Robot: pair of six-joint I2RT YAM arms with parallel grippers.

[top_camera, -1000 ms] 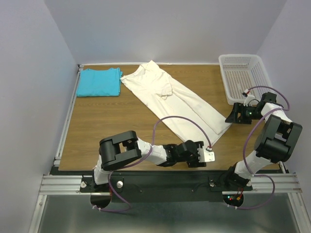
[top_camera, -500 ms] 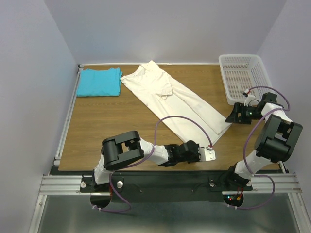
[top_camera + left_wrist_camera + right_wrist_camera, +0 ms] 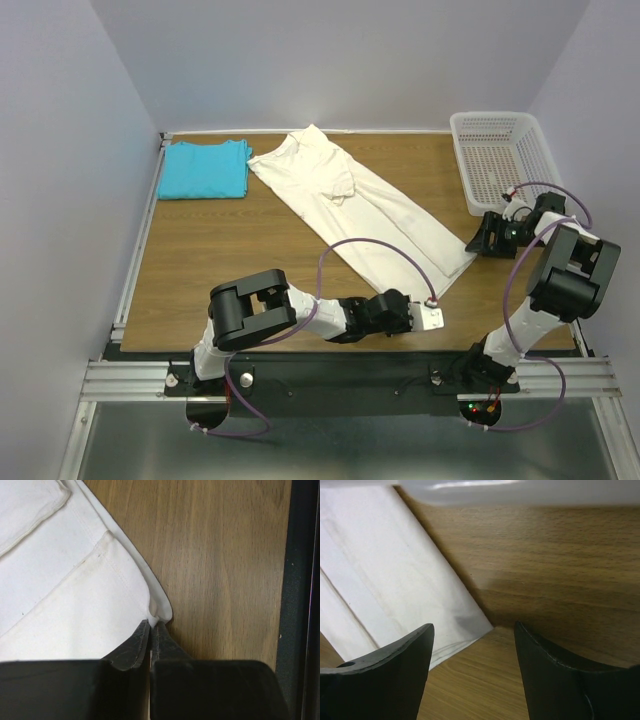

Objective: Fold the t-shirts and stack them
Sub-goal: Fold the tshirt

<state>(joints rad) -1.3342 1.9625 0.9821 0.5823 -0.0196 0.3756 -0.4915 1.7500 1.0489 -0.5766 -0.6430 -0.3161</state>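
Basket [image 3: 500, 160] near R tool [image 3: 472, 243]; L tool [image 3: 151, 625] pinches cream shirt [image 3: 350, 205].

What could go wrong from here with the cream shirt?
The left gripper pinches only the corner tip of the cream shirt, so the cloth may slip out on lifting. The right gripper is open and holds nothing; lifting now would likely drag the shirt crooked. The basket beside that gripper could get bumped.

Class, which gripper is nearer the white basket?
Right. The right gripper sits beside the basket, at its near end; the left gripper pinches a corner of the cream t-shirt, farther away.
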